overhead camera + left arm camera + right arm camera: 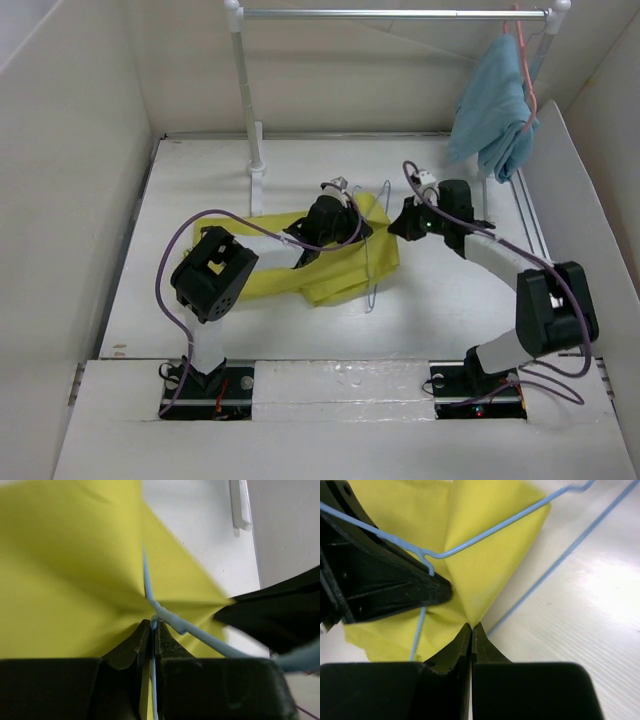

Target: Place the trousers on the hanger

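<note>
Both pinching: left hand [151, 625] hanger [200, 635] w/ trousers [60, 580], right hand [471, 626] trousers.

The clothes rail [395, 14] at the far side
We saw it standing on the white table [450, 290], with a light-blue cloth [492, 110] draped on a pink hanger [524, 60] at its right end.

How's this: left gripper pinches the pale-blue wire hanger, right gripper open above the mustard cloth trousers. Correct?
No. Right wrist view shows the right gripper shut on a fold of the mustard cloth trousers, not open. The left gripper does pinch the pale-blue wire hanger.
</note>
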`<control>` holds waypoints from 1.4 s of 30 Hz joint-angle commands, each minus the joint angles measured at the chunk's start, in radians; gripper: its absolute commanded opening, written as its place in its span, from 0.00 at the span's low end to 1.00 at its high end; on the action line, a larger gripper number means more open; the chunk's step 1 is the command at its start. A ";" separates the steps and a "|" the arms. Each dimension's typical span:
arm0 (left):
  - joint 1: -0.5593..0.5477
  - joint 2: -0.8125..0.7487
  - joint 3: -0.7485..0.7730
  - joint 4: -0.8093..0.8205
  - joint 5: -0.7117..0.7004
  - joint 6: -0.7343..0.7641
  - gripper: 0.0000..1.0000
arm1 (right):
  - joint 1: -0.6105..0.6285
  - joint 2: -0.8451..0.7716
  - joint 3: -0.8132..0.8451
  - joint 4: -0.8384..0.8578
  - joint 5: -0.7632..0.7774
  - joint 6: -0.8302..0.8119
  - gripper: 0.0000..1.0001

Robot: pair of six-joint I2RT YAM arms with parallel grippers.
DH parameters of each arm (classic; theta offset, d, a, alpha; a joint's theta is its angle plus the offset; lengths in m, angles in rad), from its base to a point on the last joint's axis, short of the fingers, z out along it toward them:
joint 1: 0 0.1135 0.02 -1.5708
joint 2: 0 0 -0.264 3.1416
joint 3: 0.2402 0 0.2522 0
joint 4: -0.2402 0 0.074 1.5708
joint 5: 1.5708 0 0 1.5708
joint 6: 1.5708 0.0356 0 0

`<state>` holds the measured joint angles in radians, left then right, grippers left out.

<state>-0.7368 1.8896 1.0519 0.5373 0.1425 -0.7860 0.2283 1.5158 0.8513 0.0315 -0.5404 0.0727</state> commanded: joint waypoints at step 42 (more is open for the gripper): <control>-0.048 -0.372 -0.032 -0.367 -0.405 0.050 0.00 | -0.420 -0.105 -0.173 -0.145 -0.086 -0.128 0.00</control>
<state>-0.7563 1.5692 0.9249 0.1654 -0.1707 -0.7200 -0.1959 1.4078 0.6643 -0.1131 -0.6434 -0.0208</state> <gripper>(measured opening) 0.010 0.015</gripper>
